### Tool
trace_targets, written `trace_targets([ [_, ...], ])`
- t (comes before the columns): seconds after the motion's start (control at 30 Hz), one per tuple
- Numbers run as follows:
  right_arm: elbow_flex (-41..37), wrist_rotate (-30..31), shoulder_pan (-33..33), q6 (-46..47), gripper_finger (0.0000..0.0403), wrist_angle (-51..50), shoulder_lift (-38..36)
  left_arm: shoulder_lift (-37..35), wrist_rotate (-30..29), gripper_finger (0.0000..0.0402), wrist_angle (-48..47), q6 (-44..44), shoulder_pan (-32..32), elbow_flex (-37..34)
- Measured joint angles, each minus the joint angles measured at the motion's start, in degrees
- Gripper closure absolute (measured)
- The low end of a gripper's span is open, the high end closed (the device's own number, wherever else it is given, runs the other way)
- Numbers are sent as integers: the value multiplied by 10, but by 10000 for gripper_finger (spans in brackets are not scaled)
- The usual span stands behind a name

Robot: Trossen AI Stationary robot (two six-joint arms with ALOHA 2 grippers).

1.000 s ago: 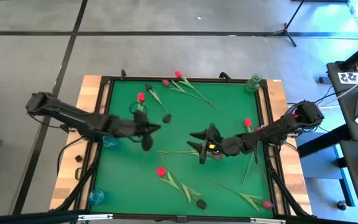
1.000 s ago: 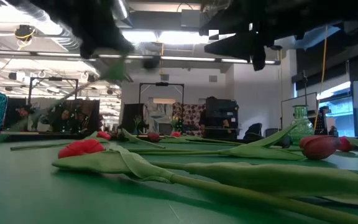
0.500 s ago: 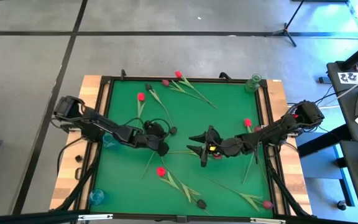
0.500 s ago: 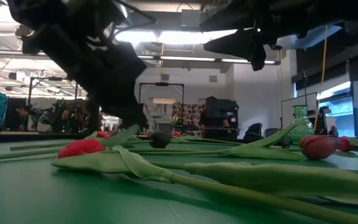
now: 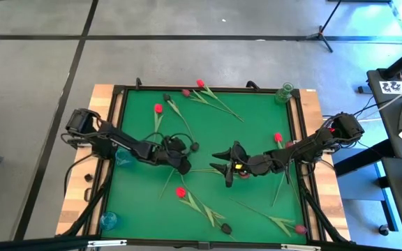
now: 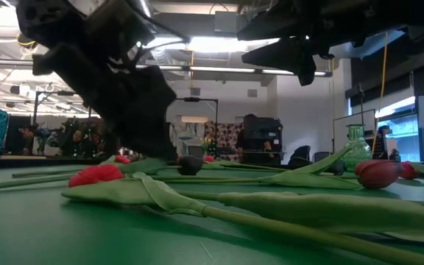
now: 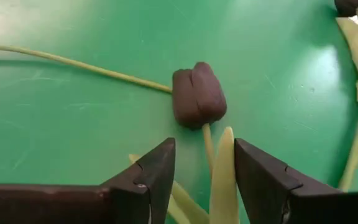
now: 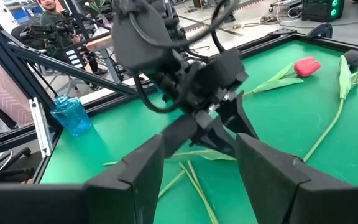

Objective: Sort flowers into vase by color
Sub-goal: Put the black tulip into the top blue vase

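Lying flat on the green table (image 5: 257, 122), the dark maroon tulip (image 7: 197, 94) sits just past the left gripper (image 7: 204, 171), its thin pale stem and one leaf running back between the two parted fingers (image 7: 149, 177); nothing is clamped, the jaws standing narrowly apart on either side of the stem; in the high view this gripper (image 5: 180, 155) is low over the mat left of centre, with the same dark head (image 5: 195, 146) just beside it. By its looks the flower is very light and limp; the stem should bend and trail rather than hold a line, and the smooth leaf may slide between the pads; the head looks soft and easily crushed, so the better hold is on the stem a little below the head, where the load hangs short and the stalk can be steered down into a vase. Other flowers (image 5: 204, 207) lie scattered over the mat, red and dark, some close together; a teal vase (image 5: 123, 158) stands at the left edge, a green vase (image 5: 285, 92) at the far right corner. The right gripper (image 5: 227, 167) hovers near centre, fingers spread and empty.
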Motion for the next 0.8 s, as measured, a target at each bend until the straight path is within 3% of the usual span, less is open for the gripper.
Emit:
trace_targets([
  [0.33, 0, 0, 0, 26, 205, -20, 0, 70, -37, 275, 49, -3, -16, 1],
  [0.43, 0, 0, 0, 27, 205, -25, 0, 71, -49, 309, 49, -7, -18, 1],
  [0.57, 0, -1, 0, 28, 205, -25, 0, 71, -69, 384, 51, -14, -18, 0],
  [0.67, 0, -14, 0, 28, 205, -23, -2, 49, -99, 393, 44, 2, -26, -2],
  [0.8, 0, -17, 0, 28, 205, -21, -6, -42, -162, 397, 45, 63, -49, -1],
])
